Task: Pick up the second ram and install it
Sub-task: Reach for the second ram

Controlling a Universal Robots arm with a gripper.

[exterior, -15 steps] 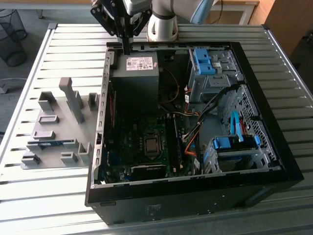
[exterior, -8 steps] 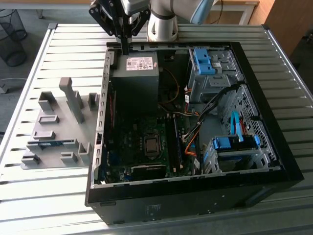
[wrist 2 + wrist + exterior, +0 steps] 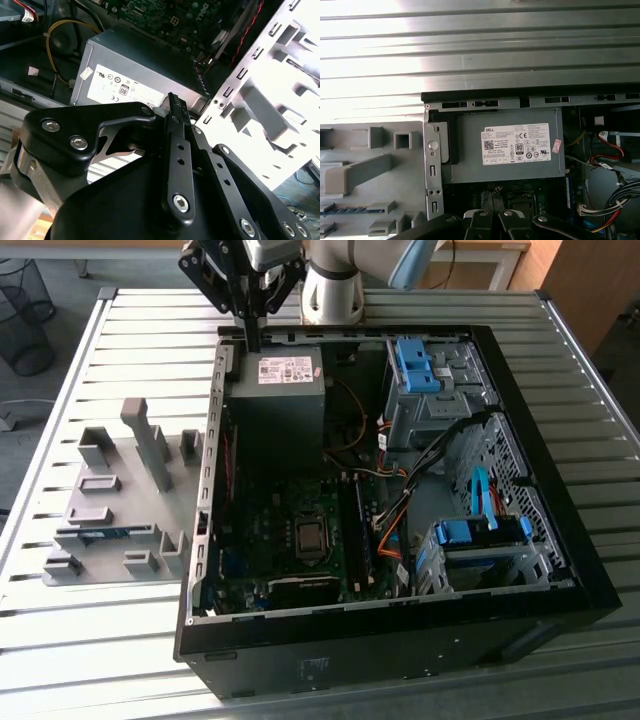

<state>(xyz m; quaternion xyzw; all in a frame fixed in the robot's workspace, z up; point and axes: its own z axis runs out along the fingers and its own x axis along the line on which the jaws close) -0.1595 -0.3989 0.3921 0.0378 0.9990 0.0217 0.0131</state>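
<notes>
The second ram (image 3: pixel 105 533) is a thin blue-green stick lying in a slot of the grey fixture plate (image 3: pixel 110 455), to the exterior view's left of the open computer case (image 3: pixel 560 540). In the first wrist view the ram (image 3: pixel 350 210) shows as a blue strip on the fixture. My gripper (image 3: pixel 250 340) hangs over the case's far rim, above the grey power supply (image 3: pixel 275 390), well away from the ram. Its fingers (image 3: pixel 173 102) stand together with nothing between them. The long black memory slots (image 3: pixel 353 530) lie on the motherboard beside the processor socket (image 3: pixel 311 536).
Grey fixture blocks (image 3: pixel 150 440) stand upright on the plate. Inside the case are blue drive cages (image 3: pixel 420 365), orange and black cables (image 3: pixel 395 510) and the power supply (image 3: pixel 505 145). The case sits on a ribbed metal table (image 3: pixel 90 640). A wire bin (image 3: pixel 25 315) stands on the floor.
</notes>
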